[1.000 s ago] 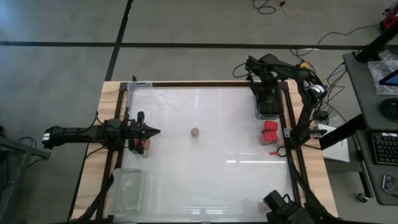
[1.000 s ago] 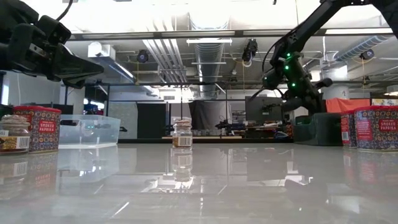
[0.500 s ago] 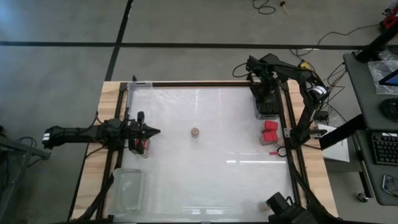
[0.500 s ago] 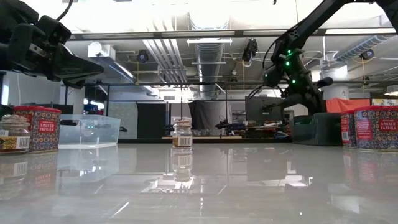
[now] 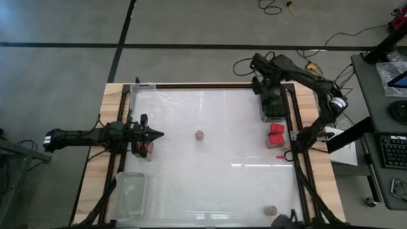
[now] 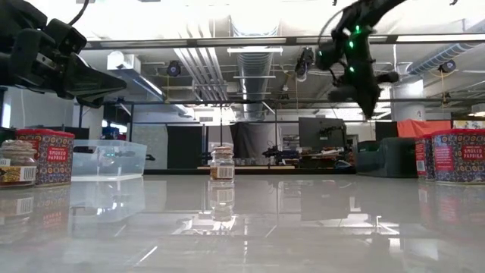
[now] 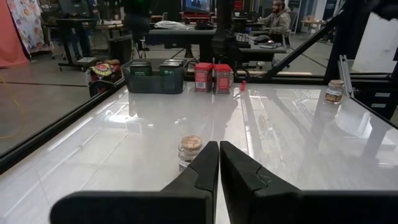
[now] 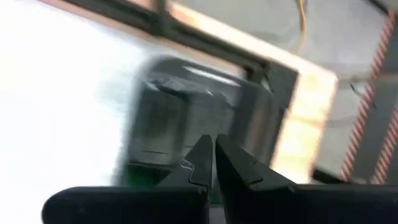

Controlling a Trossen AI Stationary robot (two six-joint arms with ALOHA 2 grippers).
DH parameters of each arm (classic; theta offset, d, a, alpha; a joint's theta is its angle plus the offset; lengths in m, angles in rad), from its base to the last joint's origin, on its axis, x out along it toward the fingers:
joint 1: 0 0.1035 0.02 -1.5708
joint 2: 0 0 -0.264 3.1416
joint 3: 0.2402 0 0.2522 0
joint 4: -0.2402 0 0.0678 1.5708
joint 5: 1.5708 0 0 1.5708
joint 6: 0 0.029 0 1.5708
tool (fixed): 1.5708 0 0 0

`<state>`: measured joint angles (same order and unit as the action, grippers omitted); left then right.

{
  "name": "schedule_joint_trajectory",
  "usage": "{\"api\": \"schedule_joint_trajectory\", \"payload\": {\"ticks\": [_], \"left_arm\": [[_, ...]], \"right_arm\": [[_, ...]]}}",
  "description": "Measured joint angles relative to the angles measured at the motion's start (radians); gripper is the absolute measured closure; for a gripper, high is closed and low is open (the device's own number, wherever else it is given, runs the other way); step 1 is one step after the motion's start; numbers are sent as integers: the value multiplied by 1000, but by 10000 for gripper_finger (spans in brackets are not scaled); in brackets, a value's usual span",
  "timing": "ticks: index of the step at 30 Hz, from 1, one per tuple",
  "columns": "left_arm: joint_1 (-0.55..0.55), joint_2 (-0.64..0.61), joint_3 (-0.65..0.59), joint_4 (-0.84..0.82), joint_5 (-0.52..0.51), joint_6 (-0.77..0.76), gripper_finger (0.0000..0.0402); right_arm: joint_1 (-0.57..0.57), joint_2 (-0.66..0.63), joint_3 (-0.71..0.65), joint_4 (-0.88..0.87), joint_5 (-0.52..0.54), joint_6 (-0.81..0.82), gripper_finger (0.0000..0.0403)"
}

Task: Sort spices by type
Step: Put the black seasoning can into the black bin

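Observation:
My left gripper [image 5: 157, 134] is shut and hovers near the table's left edge; its shut fingertips [image 7: 219, 148] point at a tan-topped jar [image 7: 189, 149] standing mid-table [image 5: 200, 134]. Under the left arm stand a red tin [image 6: 45, 155] and another jar [image 6: 17, 163]. My right gripper [image 8: 214, 144] is shut, holds nothing, and is raised [image 6: 371, 108] above the black boxy containers [image 5: 273, 109] at the far right. Two red square-topped tins [image 5: 275, 135] stand on the table just nearer than those. A third jar [image 5: 270, 209] stands by the near right edge.
A clear plastic tray [image 5: 131, 193] sits at the near left corner, and another clear tray [image 5: 143, 89] at the far left corner. A dark frame rail [image 5: 294, 146] runs along the table's right edge. The table's middle holds only the one jar.
My right gripper has risen from just above the black containers and swung toward the table's far edge, staying shut. A dark arm part at the near right edge has drawn back, uncovering the jar there. The left arm and the spices have kept still.

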<state>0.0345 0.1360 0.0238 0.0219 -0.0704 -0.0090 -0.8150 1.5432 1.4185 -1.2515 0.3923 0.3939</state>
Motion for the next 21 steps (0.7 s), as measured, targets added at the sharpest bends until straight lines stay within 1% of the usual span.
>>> {"api": "schedule_joint_trajectory", "payload": {"ticks": [5, 9, 14, 21], "left_arm": [[0, 0, 0, 0, 0, 0, 401], [0, 0, 0, 0, 0, 0, 401], [0, 0, 0, 0, 0, 0, 401], [0, 0, 0, 0, 1, 0, 401]], "right_arm": [[169, -54, -33, 179, 0, 1, 390], [328, -62, -60, 325, 0, 16, 390], [518, -34, -85, 477, -1, 40, 390], [742, 22, -109, 636, 0, 66, 390]]}}
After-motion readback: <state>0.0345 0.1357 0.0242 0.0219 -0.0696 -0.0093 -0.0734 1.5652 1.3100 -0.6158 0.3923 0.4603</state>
